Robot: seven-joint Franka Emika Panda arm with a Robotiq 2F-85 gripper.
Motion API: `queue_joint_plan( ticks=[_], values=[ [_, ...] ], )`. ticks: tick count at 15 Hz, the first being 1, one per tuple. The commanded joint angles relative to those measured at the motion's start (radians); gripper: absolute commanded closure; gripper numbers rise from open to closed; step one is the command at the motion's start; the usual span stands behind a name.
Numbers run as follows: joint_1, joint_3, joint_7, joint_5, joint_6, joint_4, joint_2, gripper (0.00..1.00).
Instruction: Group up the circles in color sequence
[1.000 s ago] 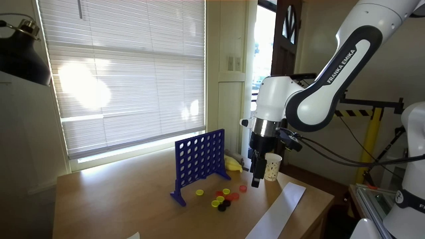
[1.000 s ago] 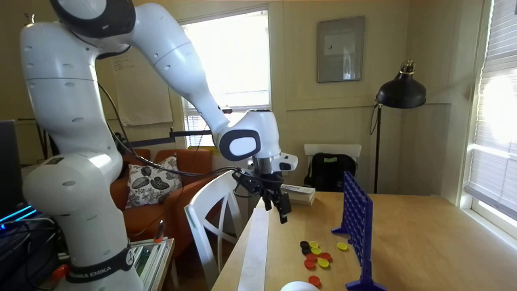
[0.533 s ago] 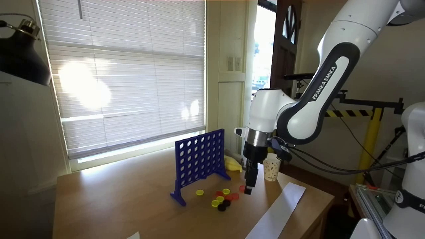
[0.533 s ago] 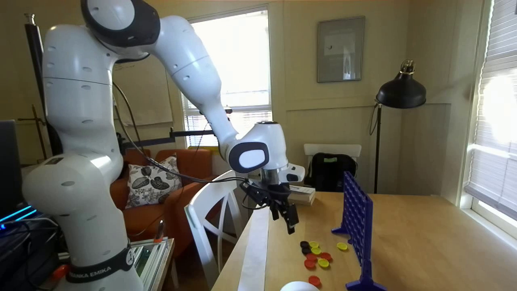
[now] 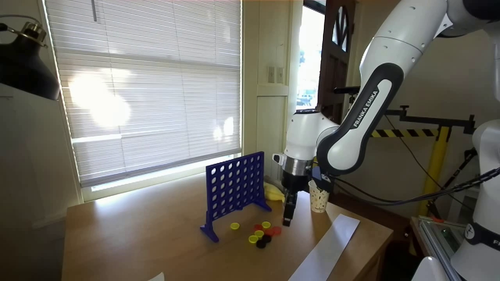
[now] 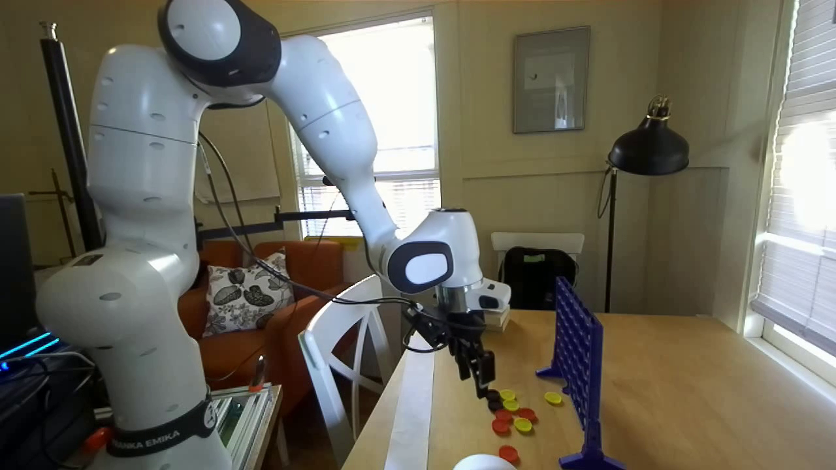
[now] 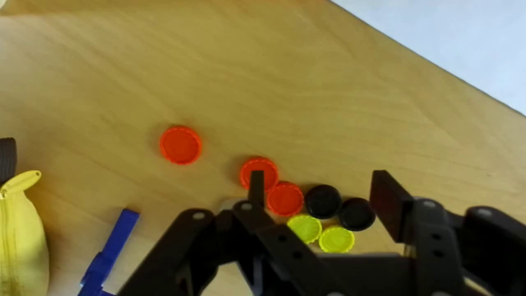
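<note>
Low over the desk, my jaws parted, further down and nearer than a second ago to the clustered red discs, black discs and yellow discs, all lying unmoved, a lone red disc apart, one yellow disc near the blue grid

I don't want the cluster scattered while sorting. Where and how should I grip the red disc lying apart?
Probably pinch the lone red disc by opposite sides of its rim, from straight above: it's round, lies flat and touches no neighbor.
</note>
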Motion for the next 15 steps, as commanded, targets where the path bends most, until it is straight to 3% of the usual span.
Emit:
queue_joint_plan(
  ticks=[1, 6, 15],
  values=[
    [0.008, -0.042, 0.062, -0.071, 0.036, 0.019, 0.054, 0.62],
    [0.023, -0.08, 0.043, -0.1, 0.186, 0.01, 0.119, 0.98],
    [0.046, -0.123, -0.016, -0.064, 0.36, 0.017, 0.2, 1.0]
  ],
)
